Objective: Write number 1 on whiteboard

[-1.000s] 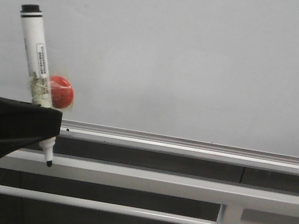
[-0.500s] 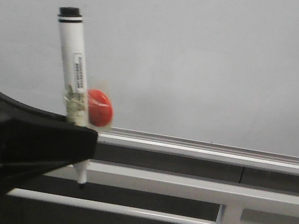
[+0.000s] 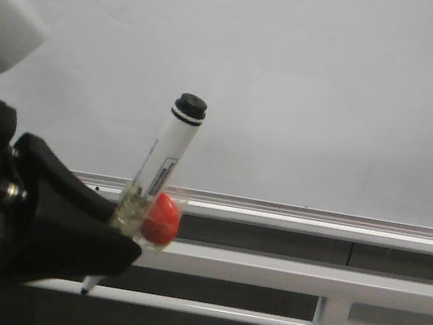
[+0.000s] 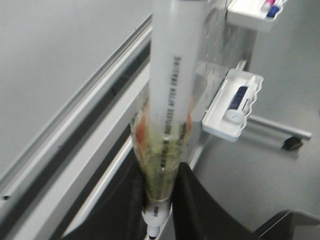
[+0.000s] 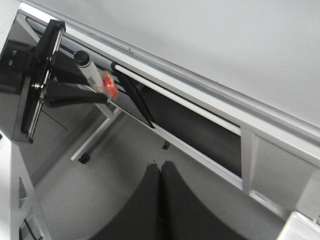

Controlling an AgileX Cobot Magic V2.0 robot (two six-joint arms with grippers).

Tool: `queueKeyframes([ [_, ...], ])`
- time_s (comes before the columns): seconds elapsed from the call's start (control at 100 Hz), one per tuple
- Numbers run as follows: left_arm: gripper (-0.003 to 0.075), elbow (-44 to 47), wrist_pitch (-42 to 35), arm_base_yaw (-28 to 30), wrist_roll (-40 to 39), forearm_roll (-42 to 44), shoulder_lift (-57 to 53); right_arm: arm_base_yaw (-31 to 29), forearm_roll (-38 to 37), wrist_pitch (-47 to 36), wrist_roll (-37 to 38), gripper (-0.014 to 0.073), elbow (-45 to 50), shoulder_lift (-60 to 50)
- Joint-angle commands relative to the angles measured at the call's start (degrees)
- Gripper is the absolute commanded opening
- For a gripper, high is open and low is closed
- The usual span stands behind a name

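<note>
So my left end effector (image 3: 108, 248) is clamped on the marker pen (image 3: 160, 162), gripping it low on the barrel where there's a red ball (image 3: 162, 218) under a wrap of clear tape. The pen leans to the right, black cap end up, tip poking out below my fingers (image 4: 197, 210).

The whiteboard (image 3: 311, 87) is right behind it, filling the whole upper part of the front view. It's smooth, pale grey-white, flat and matte, with a silver aluminium rail (image 3: 314, 222) along the bottom. The pen's upper half sits in front of the board surface, and I can't tell if anything is touching. No stroke on the board that I can make out.

My right end effector (image 5: 161, 200) is squeezed together with nothing in it, low and well apart from the board.
</note>
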Motion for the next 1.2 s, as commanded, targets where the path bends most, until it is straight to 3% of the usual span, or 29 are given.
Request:
queueKeyframes([
  [0.0,-0.002,-5.7,10.2,-0.1,2.6,1.6,-5.0,0.0,6.2,-1.1,-3.3,-0.0063,-2.0,2.2],
  [0.11,-0.002,-9.7,19.7,-0.1,2.8,5.3,-7.2,0.0,10.1,-1.5,-6.3,-0.0063,-2.0,4.0],
  [0.23,-0.002,-11.2,24.2,-0.1,2.8,6.6,-7.6,0.0,13.1,-1.7,-9.1,-0.0063,-2.0,5.7],
  [0.7,-0.002,-13.4,25.4,-1.6,2.8,10.5,-7.6,2.4,14.6,-4.5,-11.1,-0.0059,-2.0,13.2],
  [0.84,-0.002,-13.5,25.7,-1.7,2.8,10.7,-7.6,10.1,14.7,-10.7,-11.3,-0.0059,-2.0,16.7],
  [1.19,-0.002,-13.5,29.8,-1.7,2.8,10.7,-7.6,41.5,13.3,-41.4,-11.5,-0.006,-2.0,25.0],
])
